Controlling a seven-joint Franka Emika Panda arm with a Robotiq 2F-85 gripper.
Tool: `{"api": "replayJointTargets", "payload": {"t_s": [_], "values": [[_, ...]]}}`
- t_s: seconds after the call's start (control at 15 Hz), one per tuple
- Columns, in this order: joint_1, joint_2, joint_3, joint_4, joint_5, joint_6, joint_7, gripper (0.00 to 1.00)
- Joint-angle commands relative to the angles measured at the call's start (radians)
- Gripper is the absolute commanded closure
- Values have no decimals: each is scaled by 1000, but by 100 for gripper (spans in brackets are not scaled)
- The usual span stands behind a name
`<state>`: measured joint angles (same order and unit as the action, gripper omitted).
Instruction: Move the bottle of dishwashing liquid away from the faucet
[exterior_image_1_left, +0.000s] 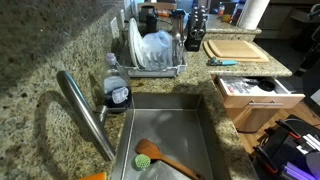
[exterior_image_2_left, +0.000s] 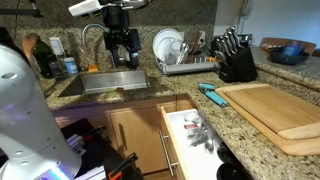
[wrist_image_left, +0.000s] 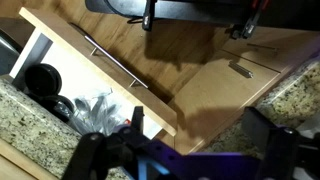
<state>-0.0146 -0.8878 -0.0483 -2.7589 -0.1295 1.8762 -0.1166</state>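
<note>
Bottle of dishwashing liquid (exterior_image_1_left: 117, 92) stands on the worktop (exterior_image_1_left: 40, 125) beside the faucet (exterior_image_1_left: 85, 115); gripper (exterior_image_2_left: 124, 58), jaws apart, hangs in front of the cabinet, clear of it.

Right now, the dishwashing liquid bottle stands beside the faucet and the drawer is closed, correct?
No. The bottle of dishwashing liquid does stand beside the faucet, but the drawer is open, pulled out, as both exterior views show.
</note>
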Motion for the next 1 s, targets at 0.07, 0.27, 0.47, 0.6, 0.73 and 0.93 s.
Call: {"api": "replayJointTargets", "payload": {"t_s": [0.07,0.27,0.47,0.6,0.73,0.93], "values": [[1,1,-1,2,0,-2,1,0],[1,1,-1,2,0,-2,1,0],[1,1,-1,2,0,-2,1,0],[21,7,-80,12,13,68,-106,0],[-1,138,-210,36,10,250,-223,0],[97,291,-383,56,148,460,-318,0]]}}
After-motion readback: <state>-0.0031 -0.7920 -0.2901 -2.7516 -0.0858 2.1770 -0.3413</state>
